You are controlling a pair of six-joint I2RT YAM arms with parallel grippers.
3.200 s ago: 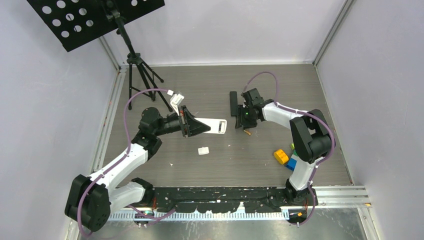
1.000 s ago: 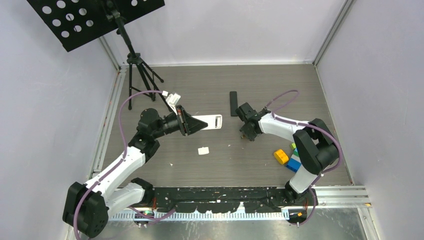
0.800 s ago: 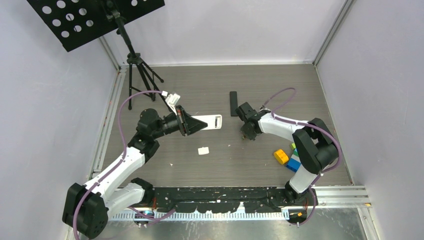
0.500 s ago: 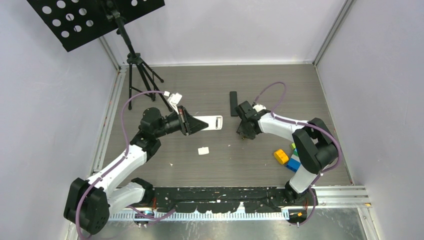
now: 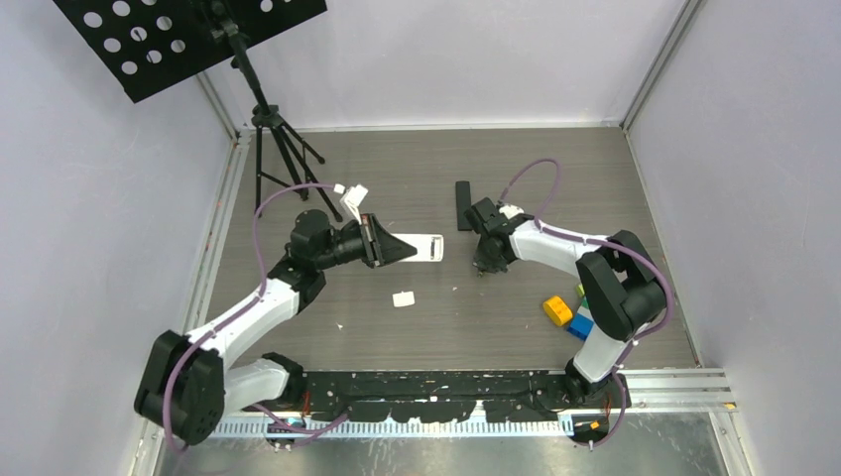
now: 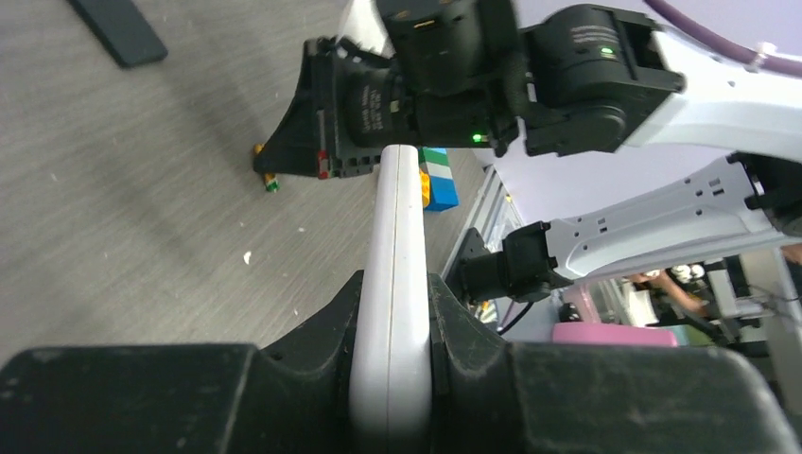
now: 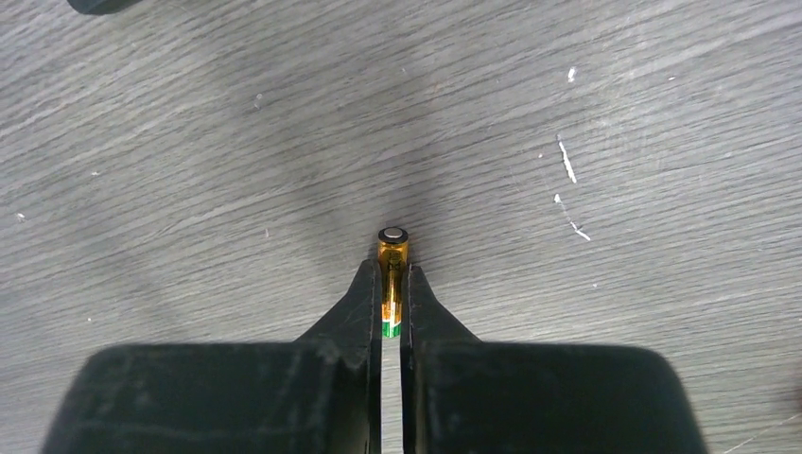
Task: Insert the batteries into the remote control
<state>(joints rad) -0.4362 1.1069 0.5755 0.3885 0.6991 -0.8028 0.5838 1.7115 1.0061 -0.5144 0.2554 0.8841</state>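
- Across the grey wood-grain worktop (image 5: 397,169), loading is judged to be at an early stage. One cell is gripped, none is seen seated in the remote, and insertion is outstanding.
- Left arm: it is extended forward and to the right with the forearm low. The left claw (image 5: 381,244) is clamped on the long white plastic remote control (image 5: 421,246), which is held flat and appears clear of the surface. The remote's free end points toward the right arm.
- Right arm: it is folded back toward the centre with the wrist pitched down. The right claw (image 7: 391,288) is closed at worktop level.
- Cluster of coloured toy blocks (image 5: 567,311): these lie near the right arm's elbow, well apart from both claws.
- Flat black strip (image 5: 462,205): possibly the compartment cover, it lies just beyond the right claw and is not touched.
- Small gold cylindrical battery with a green end (image 7: 392,253): it is pinched between the right claw's jaws, metal cap protruding past the tips. Whether it rests on the worktop or is lifted cannot be told.
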